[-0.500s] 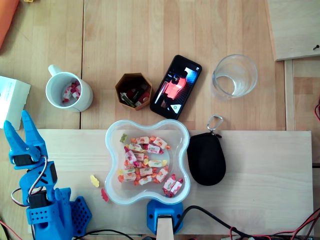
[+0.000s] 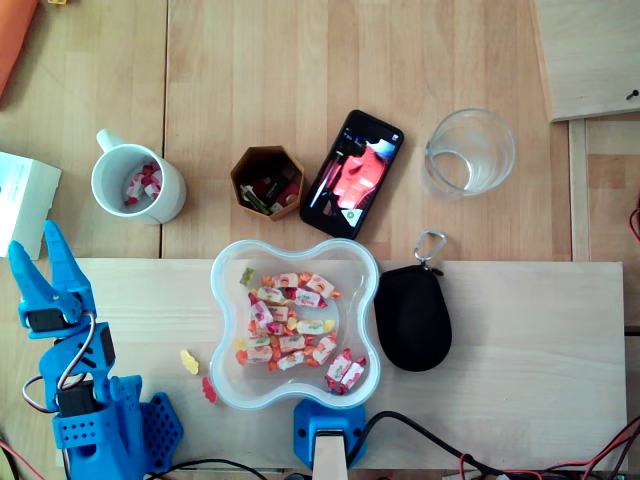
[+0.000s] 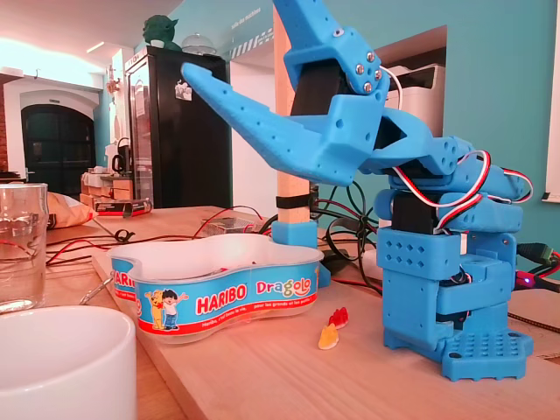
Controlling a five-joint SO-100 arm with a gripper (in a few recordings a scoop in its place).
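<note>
My blue gripper [image 2: 38, 255] rests folded back over the arm's base at the table's near left corner, open, with nothing between its fingers. In the fixed view the gripper [image 3: 241, 39] points up and left, its jaws spread wide. Near the arm's base are two loose gummies [image 2: 190, 362] on the board. Beside them stands a clear Haribo bowl [image 2: 216, 330] holding several wrapped candies [image 2: 290, 325]. The fixed view shows the bowl [image 3: 219, 293] and the gummies [image 3: 331, 331] left of the arm's base [image 3: 455, 297].
A white mug [image 2: 170, 200] with candies, a brown hexagonal cup [image 2: 240, 172], a phone [image 2: 352, 173] and an empty glass [image 2: 470, 152] line the back. A black pouch [image 2: 412, 318] lies right of the bowl. Cables [image 2: 420, 440] run along the front edge.
</note>
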